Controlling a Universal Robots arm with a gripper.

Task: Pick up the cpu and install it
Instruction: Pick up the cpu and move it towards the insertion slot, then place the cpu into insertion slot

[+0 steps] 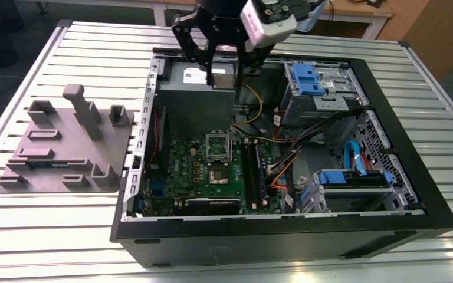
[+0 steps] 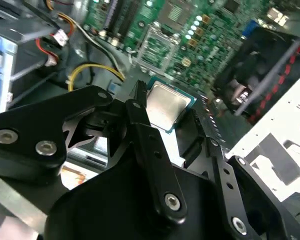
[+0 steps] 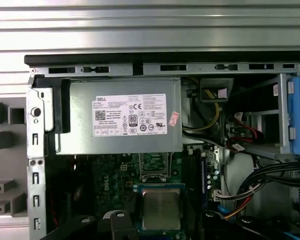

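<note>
Pincer (image 2: 168,111) grips square, silver-topped, teal-rimmed cpu (image 3: 161,209).

A white label (image 3: 130,115) is sitting on the broad face of the power-supply box (image 3: 77,130) in the first wrist view; it is carrying dark print: one bold word at a corner, several lines of fine type, a square code block, a boxed number near its middle and a row of round certification marks; the fine type is coming out too small to make out; a small reddish sticker (image 3: 173,118) is lying tilted on the same face, just beside the label, its print illegible; a small pale tag (image 3: 221,93) is showing just past the box's end, likewise unreadable.
</note>
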